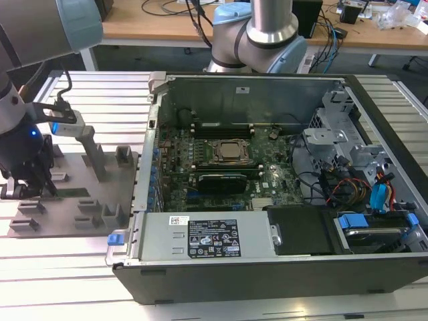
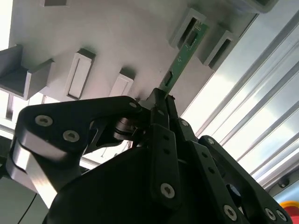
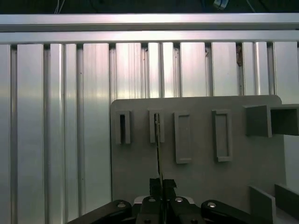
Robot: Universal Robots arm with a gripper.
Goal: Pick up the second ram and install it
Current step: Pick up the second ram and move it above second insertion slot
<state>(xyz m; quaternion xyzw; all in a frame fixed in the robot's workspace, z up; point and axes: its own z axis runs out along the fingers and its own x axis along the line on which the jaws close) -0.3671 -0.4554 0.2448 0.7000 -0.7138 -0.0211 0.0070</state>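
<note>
In the second wrist view the near end of the second ram (image 2: pixel 183 52) is covered by the gripper (image 2: pixel 161 99) clamped on it, and its far end is in plain view in front of a grey holder block (image 2: pixel 184 28). In the first wrist view the ram stands edge-on as a thin line, so its chips cannot be made out. In the exterior view the arm (image 1: pixel 40 27) is cut off by the picture's edge.
</note>
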